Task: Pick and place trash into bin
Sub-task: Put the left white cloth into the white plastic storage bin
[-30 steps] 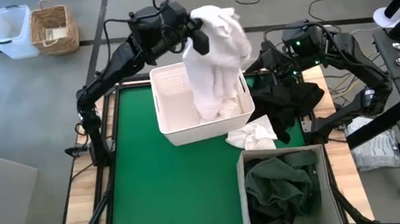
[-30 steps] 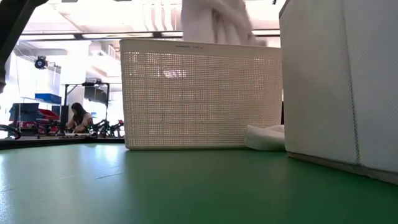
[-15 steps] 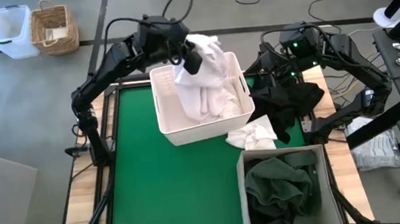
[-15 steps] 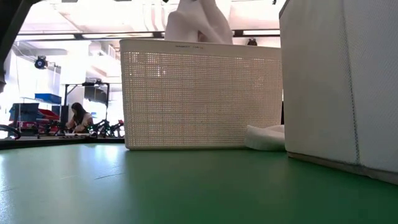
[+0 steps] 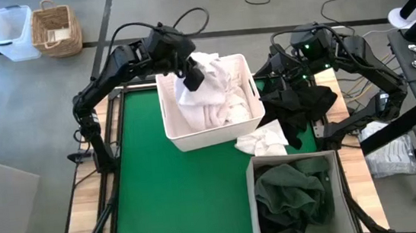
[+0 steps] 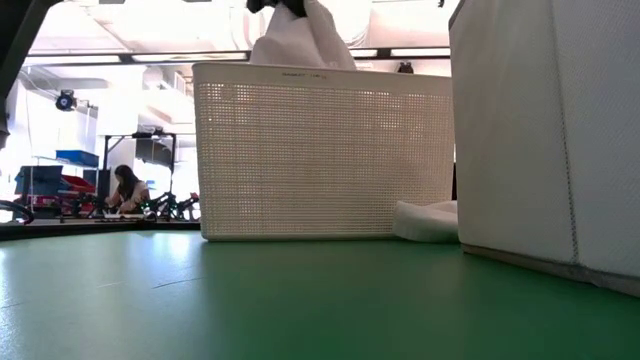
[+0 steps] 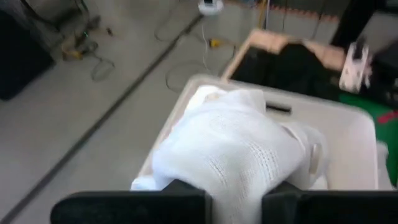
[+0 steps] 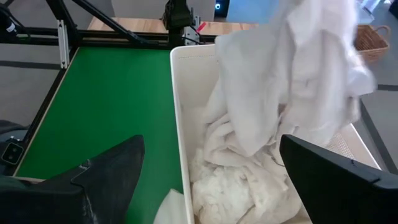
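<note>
You see a white perforated tub (image 5: 211,128) holding white sheets (image 5: 213,93), a green table mat (image 5: 177,196), black cloth (image 5: 302,103), dark green cloth (image 5: 296,192) in a pale grey bin (image 5: 253,204).

I see the open green mat (image 5: 177,196) on my left half as the widest free lane, bare from the white perforated plastic tub (image 5: 181,134) to the near edge. The tub's mouth is filled by heaped white sheets (image 5: 218,100) and the left gripper (image 5: 191,77) above them. On the right, the grey fabric bin (image 5: 256,203), a crumpled white sheet (image 5: 262,139) and black cloth (image 5: 306,103) crowd the passage.
</note>
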Robot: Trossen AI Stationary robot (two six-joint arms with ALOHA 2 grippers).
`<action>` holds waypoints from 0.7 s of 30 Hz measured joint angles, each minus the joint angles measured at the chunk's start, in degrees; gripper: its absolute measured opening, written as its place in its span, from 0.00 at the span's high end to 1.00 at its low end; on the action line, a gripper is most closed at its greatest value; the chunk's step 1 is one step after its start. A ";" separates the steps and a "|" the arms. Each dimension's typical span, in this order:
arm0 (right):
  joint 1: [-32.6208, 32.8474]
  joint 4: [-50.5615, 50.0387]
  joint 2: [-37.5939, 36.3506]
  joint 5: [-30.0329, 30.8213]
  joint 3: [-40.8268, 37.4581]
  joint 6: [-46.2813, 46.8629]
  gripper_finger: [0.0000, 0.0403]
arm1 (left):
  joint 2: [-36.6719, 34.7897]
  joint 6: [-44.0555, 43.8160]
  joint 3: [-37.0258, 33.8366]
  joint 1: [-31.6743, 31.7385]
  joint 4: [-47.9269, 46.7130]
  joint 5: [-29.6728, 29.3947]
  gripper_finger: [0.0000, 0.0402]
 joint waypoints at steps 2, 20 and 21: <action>0.00 0.08 0.00 0.00 0.00 0.01 0.09 | 0.00 -0.28 -0.04 0.04 -2.91 0.56 1.00; 0.00 0.39 0.04 0.00 0.00 0.03 0.09 | 4.08 -1.90 -1.52 -1.53 -20.77 6.57 1.00; 0.00 0.39 0.04 0.00 0.00 0.03 0.09 | 4.38 -1.84 -1.69 -1.67 -21.07 6.61 1.00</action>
